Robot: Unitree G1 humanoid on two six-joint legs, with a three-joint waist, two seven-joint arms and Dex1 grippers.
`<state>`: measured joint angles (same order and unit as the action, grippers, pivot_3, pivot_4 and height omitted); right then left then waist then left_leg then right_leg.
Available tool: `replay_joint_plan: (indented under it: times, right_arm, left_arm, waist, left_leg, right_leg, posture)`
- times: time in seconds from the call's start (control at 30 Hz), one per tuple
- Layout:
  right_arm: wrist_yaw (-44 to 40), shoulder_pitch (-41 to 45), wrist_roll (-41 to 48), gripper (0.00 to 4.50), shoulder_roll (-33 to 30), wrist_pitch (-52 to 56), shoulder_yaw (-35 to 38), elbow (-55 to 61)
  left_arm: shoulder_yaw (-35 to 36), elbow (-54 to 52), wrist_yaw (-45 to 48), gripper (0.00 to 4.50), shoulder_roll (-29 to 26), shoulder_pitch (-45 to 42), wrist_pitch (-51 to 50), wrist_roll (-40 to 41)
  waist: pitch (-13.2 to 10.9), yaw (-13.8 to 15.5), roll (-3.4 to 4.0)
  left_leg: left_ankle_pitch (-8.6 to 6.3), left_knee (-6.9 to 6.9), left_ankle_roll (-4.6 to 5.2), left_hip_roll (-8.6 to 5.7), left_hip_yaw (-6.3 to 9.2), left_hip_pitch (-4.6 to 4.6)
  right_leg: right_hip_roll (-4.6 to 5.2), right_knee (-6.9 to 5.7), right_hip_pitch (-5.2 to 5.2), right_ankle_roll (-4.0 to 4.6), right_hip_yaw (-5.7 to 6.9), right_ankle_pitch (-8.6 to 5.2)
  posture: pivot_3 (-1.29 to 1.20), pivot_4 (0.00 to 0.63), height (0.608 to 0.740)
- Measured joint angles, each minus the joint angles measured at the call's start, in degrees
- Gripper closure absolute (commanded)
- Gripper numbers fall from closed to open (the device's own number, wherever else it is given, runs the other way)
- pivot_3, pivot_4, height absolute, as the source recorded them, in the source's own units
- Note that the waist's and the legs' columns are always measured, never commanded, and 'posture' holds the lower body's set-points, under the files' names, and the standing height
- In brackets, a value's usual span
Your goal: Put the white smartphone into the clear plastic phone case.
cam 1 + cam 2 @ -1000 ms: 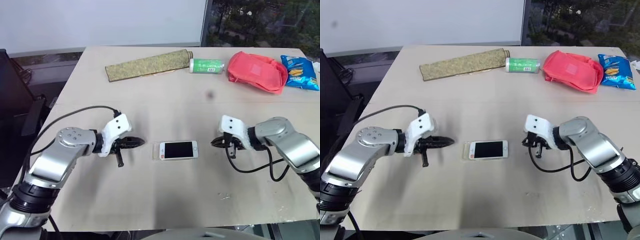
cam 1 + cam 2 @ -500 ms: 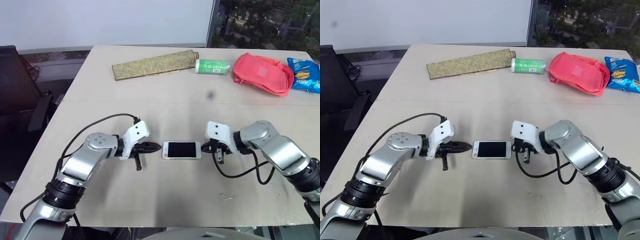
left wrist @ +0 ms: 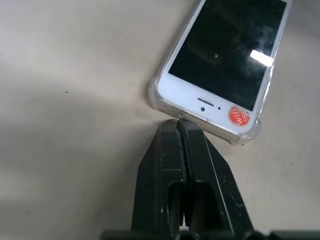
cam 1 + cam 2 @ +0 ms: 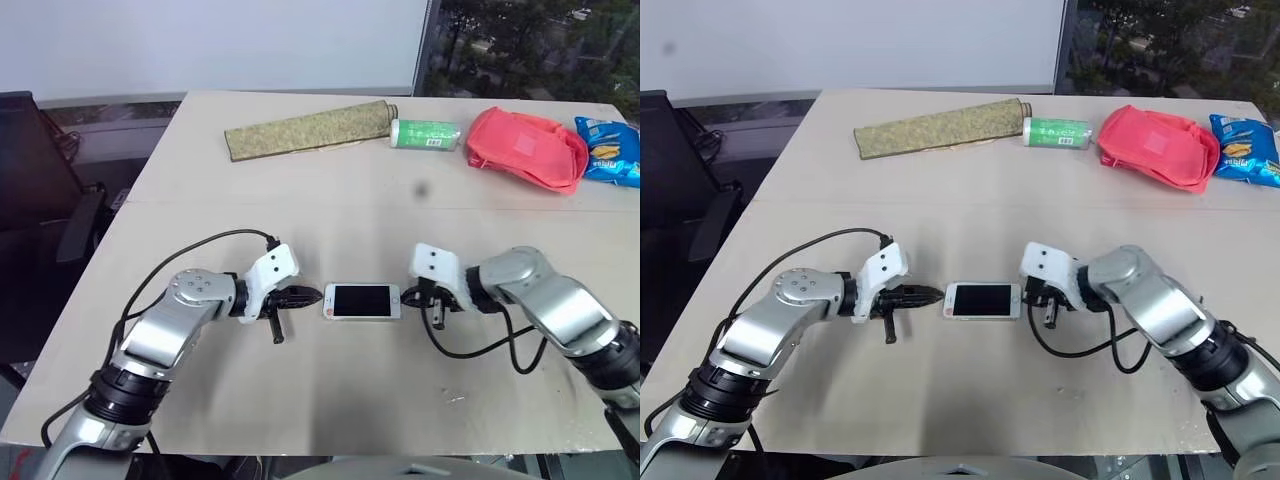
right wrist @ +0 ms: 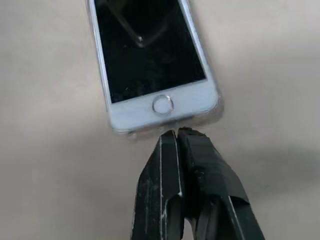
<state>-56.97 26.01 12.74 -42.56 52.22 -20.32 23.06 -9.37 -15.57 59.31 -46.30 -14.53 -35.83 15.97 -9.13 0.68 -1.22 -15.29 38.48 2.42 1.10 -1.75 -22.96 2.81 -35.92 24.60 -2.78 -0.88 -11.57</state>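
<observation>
Lying flat on the counter (image 4: 330, 400) at the near centre, the white smartphone (image 4: 361, 301) sat screen-up inside the clear plastic phone case (image 3: 161, 102), whose see-through rim showed around its corners in both wrist views. The left pincer (image 4: 311, 296) came at it from nine o'clock, fingers pressed fully together and empty, tips touching or just short of the end with the orange sticker. The right pincer (image 4: 409, 296) came from three o'clock, likewise shut and holding nothing, tips at the end with the round home button.

By the look of it, the phone was already seated, or nearly so, and the two pincers were squeezing it lengthwise. If one pushed harder than the other, the phone and case could slide sideways or spin on the smooth counter. A tip riding over the low rim could lever that end back out of the case.

Farther off, well clear of the work, lay a rolled mat (image 4: 308, 129) at about eleven o'clock, a green can (image 4: 425, 133) at twelve, a red pouch (image 4: 527, 147) and a blue snack bag (image 4: 610, 149) toward one and two o'clock. None of them stood in the way.
</observation>
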Motion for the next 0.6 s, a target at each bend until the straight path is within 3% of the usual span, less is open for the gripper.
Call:
replay_joint_plan:
  times: [0.1,0.2,0.27,0.4,0.6]
  right_arm:
    - [-0.3,-4.2,2.2,4.45,0.4,-7.1,6.5,-1.8]
    - [-1.2,-8.6,5.8,4.45,5.2,-15.5,10.5,-4.3]
    - [-1.8,-10.8,6.5,4.45,6.9,-19.2,10.6,-6.4]
    - [-2.6,-14.0,8.3,4.45,12.6,-26.5,11.9,-11.8]
    - [-4.0,-16.5,9.6,4.45,17.2,-35.3,12.3,-18.5]
  left_arm:
    - [1.5,-3.2,0.4,4.5,-0.2,-3.0,-3.2,3.0]
    - [0.2,-7.2,0.7,4.5,0.5,-7.0,-5.4,4.9]
    - [-2.6,-8.5,0.7,4.5,1.0,-7.6,-5.8,4.4]
    - [-7.1,-8.6,-1.9,4.5,8.1,-7.0,-6.6,4.9]
    - [-10.3,-5.1,-4.9,4.5,8.4,-3.7,-1.9,0.4]
  waist:
    - [0.0,0.1,-0.06]
    - [0.0,0.0,-0.06]
    - [0.0,-0.2,-0.06]
    - [0.0,-0.3,-0.07]
    - [0.0,-1.0,-0.05]
  left_leg:
    - [0.0,-0.01,0.0,0.0,0.07,-0.01]
    - [0.0,0.0,0.0,-0.02,0.05,0.04]
    - [0.0,0.0,0.0,-0.12,-0.02,0.07]
    - [0.0,0.05,0.0,-0.1,-0.04,0.06]
    - [0.01,0.05,-0.01,-0.03,0.01,0.17]
  right_leg:
    - [-0.03,0.01,-0.02,-0.01,0.06,0.0]
    - [-0.09,-0.02,-0.06,-0.1,0.0,0.05]
    - [-0.1,-0.02,-0.07,-0.19,-0.07,0.1]
    - [-0.12,-0.05,-0.06,-0.21,-0.1,0.12]
    - [-0.21,-0.15,-0.08,-0.15,-0.09,0.1]
  posture:
    - [0.0,0.15,0.74]
    - [0.0,0.15,0.74]
    - [0.0,0.15,0.74]
    - [0.0,0.15,0.74]
    - [0.0,0.15,0.74]
